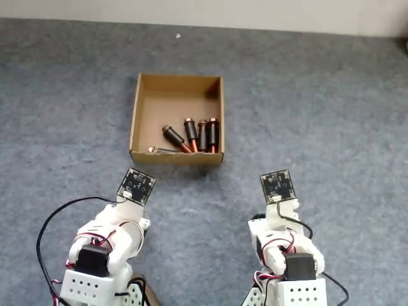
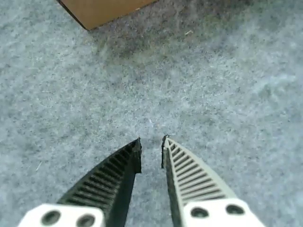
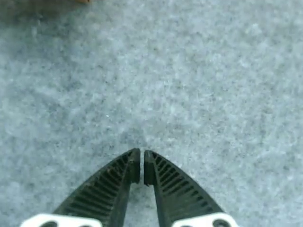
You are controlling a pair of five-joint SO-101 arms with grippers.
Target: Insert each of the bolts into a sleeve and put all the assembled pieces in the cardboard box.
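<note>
The cardboard box (image 1: 143, 108) sits open on the grey carpet in the middle of the high view. Several assembled pieces (image 1: 194, 135), dark sleeves with copper-coloured bolts, lie side by side against its near wall. Both arms are drawn back at the near edge, a short way in front of the box. My left gripper (image 2: 151, 143) hovers over bare carpet, its tips almost together with nothing between them; a corner of the box (image 2: 102, 12) shows beyond it. My right gripper (image 3: 142, 158) is shut and empty over carpet.
Grey carpet (image 1: 319, 102) spreads on all sides of the box. A pale wall strip (image 1: 255, 13) runs along the far edge. Black cables (image 1: 48, 229) loop beside the left arm's base.
</note>
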